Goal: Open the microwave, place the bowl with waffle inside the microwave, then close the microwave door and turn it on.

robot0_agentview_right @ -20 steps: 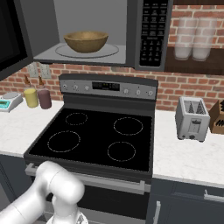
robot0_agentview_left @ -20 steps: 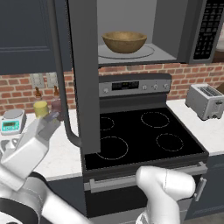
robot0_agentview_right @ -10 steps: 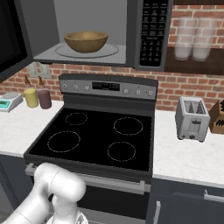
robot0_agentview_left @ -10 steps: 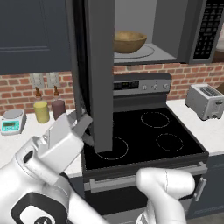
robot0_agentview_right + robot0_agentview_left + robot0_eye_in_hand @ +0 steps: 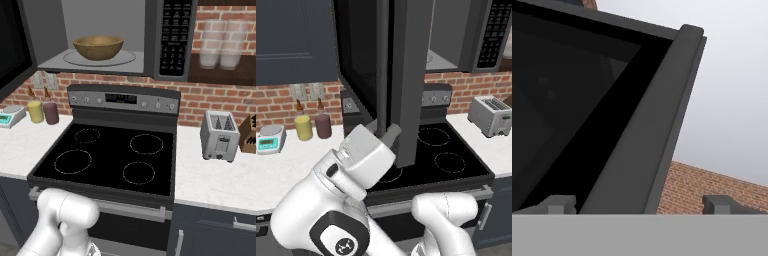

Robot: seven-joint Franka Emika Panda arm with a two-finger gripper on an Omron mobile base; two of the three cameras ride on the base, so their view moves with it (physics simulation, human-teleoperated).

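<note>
Left base view: the door (image 5: 406, 75) stands upright, edge-on, swung half out; the gripper (image 5: 387, 131), jaws apart, reaches up beside its handle (image 5: 382, 65).

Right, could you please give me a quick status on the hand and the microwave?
Hand open, straddling the microwave door edge, nothing held. Door part open. Bowl inside the microwave. Nothing blocking the door.

1. Your microwave (image 5: 150, 40) sits above the stove, black, button panel at its right.
2. Your door (image 5: 406, 75) stands swung partly open, dark-grey frame, dark glass, bar handle on its edge.
3. Your brown wooden bowl (image 5: 98, 47) rests upright on the microwave's glass plate.
</note>
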